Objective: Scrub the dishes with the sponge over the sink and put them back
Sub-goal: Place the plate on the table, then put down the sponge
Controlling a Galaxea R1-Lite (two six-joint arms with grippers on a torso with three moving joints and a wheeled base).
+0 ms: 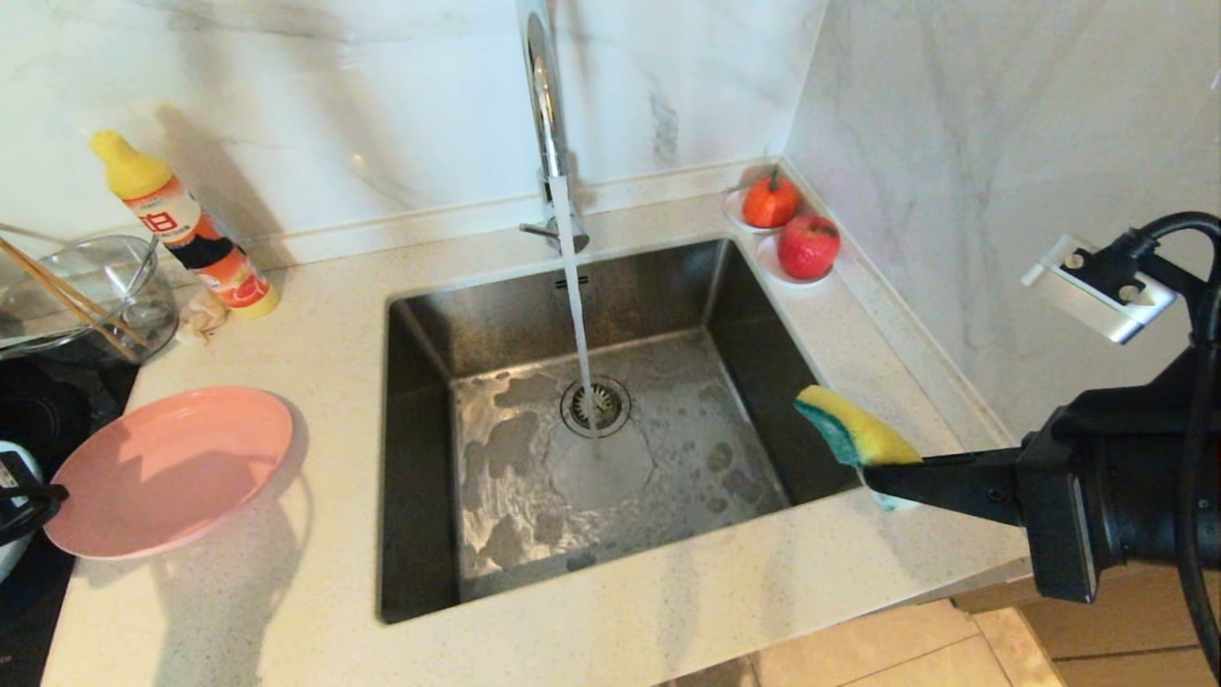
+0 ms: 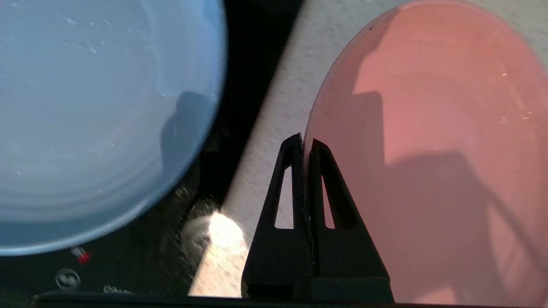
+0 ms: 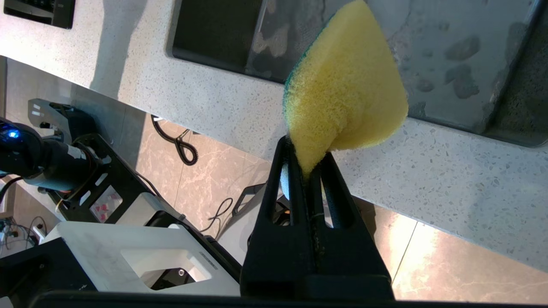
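The pink plate [image 1: 172, 468] hangs tilted above the counter left of the sink [image 1: 420, 458]. My left gripper [image 2: 305, 143] is shut on its rim, and it shows at the head view's left edge [image 1: 52, 494]. The light blue plate [image 2: 94, 119] lies beside it on the black stovetop. My right gripper [image 1: 882, 477] is shut on the end of the yellow and green sponge [image 1: 854, 429], held over the sink's right front corner. The squeezed sponge [image 3: 346, 85] bulges out past the right gripper [image 3: 306, 158]. Water runs from the chrome faucet [image 1: 544, 95] onto the drain [image 1: 595, 405].
A soap bottle [image 1: 186, 229] and a glass bowl with chopsticks [image 1: 86, 296] stand at the back left. Two saucers with fruit [image 1: 806, 246] sit in the back right corner by the marble wall. The black stovetop [image 1: 38, 410] borders the counter on the left.
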